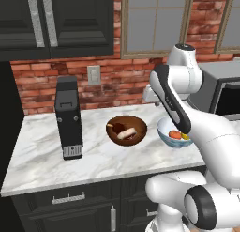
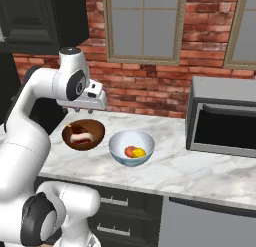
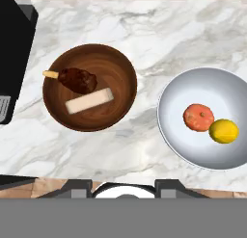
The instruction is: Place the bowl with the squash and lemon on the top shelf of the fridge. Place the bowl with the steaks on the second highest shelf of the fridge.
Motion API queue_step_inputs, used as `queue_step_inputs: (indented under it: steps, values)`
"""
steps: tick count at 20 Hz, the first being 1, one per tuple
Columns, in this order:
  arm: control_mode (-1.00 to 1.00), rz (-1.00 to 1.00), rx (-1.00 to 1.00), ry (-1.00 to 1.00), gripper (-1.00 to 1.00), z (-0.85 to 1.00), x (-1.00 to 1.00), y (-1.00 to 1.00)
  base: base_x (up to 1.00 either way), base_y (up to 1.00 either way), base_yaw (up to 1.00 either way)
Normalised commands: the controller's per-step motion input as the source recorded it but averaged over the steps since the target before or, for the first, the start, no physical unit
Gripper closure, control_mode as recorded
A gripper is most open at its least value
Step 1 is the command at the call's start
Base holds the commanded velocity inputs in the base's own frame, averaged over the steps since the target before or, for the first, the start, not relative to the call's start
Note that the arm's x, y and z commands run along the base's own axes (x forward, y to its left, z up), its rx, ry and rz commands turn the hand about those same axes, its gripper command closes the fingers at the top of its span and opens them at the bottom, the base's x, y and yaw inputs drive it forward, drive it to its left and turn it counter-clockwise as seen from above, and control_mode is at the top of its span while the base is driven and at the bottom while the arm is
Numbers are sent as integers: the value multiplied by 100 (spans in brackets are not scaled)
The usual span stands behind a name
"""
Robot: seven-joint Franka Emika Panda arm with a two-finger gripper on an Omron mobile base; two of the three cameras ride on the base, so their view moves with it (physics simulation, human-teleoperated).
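The bowl with the steaks (image 3: 89, 114) is a dark brown wooden bowl on the marble counter, holding a brown steak (image 3: 77, 79) and a pale one (image 3: 89, 100). To its right stands the bowl with the squash and lemon (image 3: 193, 150), light blue with a pale inside, holding the orange-red squash (image 3: 198, 117) and the yellow lemon (image 3: 224, 130). Both bowls also show from the base, brown (image 1: 126, 122) (image 2: 95, 128) and light blue. My gripper (image 3: 124, 188) (image 2: 89, 109) hangs open above the counter over the brown bowl, nothing between its fingers. The fridge is out of view.
A black coffee machine (image 1: 69, 118) stands on the counter left of the brown bowl. A grey microwave (image 2: 225, 118) sits at the right end. A brick wall with a window (image 2: 145, 26) backs the counter; dark drawers (image 1: 70, 198) run below its front edge.
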Motion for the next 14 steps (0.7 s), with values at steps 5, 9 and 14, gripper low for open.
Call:
queue_step_inputs:
  steps: [5,9,14]
  values:
    - [-100,0,0,-2,-100,-2,0,0,0,0,0]
    - [-100,-10,2,1,-100,-13,-6,-60,0,0,0]
    - [-100,-37,8,14,-100,-51,-4,-100,0,0,0]
